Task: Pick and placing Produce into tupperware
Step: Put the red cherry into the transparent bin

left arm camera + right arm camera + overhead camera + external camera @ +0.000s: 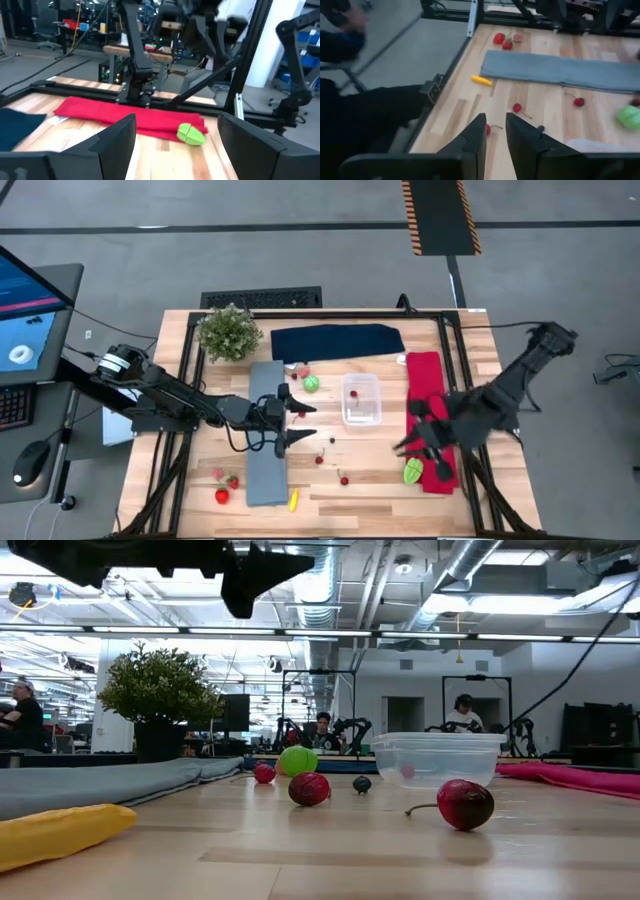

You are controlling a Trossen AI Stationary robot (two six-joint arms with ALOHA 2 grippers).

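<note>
The clear tupperware (361, 400) (435, 756) stands on its base mid-table; a cherry is inside. Produce lies scattered on the wood: a lime-green piece (311, 383) (297, 760) beside the tub, another (413, 472) (191, 134) at the red cloth's edge, cherries (343, 478) (465, 803) (517, 107), strawberries (222, 495) (499, 38) and a yellow piece (293, 500) (481, 79) near the front left. My left gripper (300, 423) (175, 145) hovers wide open left of the tub. My right gripper (408, 444) (495, 134) hangs above the table by the red cloth, fingers a narrow gap apart, empty.
A grey cloth (265, 435) lies under the left arm, a navy cloth (335, 340) at the far edge and a red cloth (428, 415) on the right. A potted plant (228, 332) stands at the far left corner. A cherry lies on the wood between the tub and the near edge.
</note>
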